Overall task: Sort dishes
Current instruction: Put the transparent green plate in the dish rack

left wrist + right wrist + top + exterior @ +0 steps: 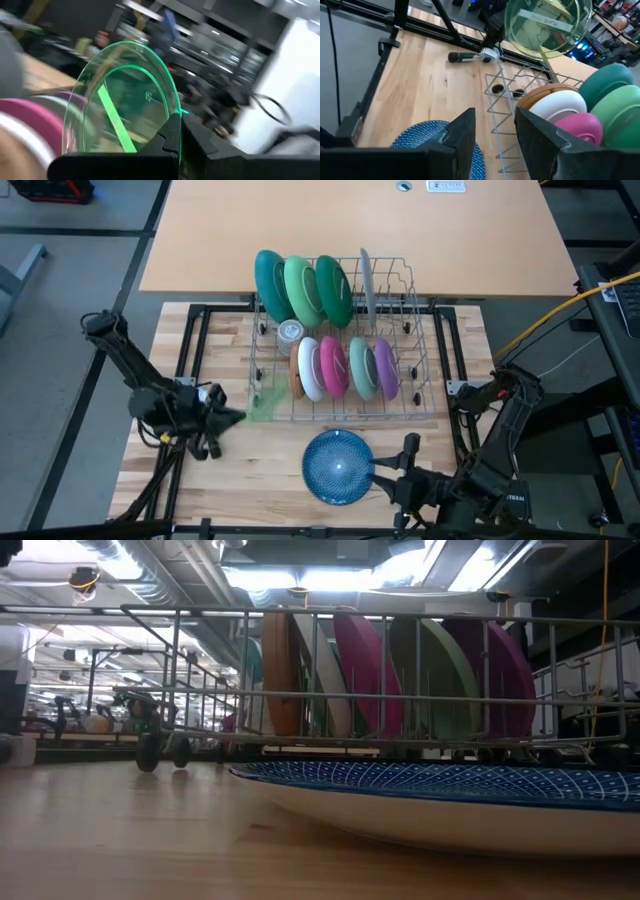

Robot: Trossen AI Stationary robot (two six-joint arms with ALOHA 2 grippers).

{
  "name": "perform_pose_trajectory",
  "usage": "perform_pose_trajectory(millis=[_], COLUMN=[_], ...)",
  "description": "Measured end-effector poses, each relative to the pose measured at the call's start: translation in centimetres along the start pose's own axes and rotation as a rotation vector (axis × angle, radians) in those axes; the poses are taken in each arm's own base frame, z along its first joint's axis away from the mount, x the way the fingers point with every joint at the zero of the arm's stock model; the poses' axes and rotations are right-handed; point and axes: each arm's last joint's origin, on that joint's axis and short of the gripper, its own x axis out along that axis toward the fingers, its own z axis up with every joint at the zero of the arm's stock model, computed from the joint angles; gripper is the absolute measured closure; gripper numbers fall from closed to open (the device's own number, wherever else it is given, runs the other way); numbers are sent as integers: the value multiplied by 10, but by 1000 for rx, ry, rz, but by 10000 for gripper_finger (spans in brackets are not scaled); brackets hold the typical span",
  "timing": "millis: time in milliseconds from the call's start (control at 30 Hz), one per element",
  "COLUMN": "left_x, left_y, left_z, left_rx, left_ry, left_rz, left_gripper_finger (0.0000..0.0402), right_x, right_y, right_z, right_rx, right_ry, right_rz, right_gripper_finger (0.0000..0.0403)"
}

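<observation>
Pinching a clear green plate [264, 402] beside the wire rack [420, 380], the left gripper [228, 416] hangs while the right gripper [385, 477], fingers parted, sits by the blue plate [338, 467].

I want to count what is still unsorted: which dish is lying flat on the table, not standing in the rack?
The blue patterned plate. It alone lies flat on the wooden table, in front of the wire rack; the others, except the clear green plate in the left gripper, stand on edge in the rack.
</observation>
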Motion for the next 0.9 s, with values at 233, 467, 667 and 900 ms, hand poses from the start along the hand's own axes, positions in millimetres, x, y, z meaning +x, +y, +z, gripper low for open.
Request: perform_pose_trajectory(millis=[233, 467, 667, 900], left_x=[9, 21, 25, 33], left_y=[15, 42, 66, 81], left_z=[5, -3, -17, -17], left_rx=[-63, -233, -303, -335], left_ry=[-75, -156, -169, -183], left_rz=[235, 335, 384, 374], left_gripper_finger=[401, 401, 401, 401], right_x=[0, 0, 0, 0], right_y=[-3, -6, -6, -6], right_z=[-4, -6, -7, -7], right_rx=[-53, -92, -95, -97], right_ry=[10, 11, 13, 14], right_rz=[-49, -92, -92, -93], right_gripper_finger=[259, 259, 259, 259])
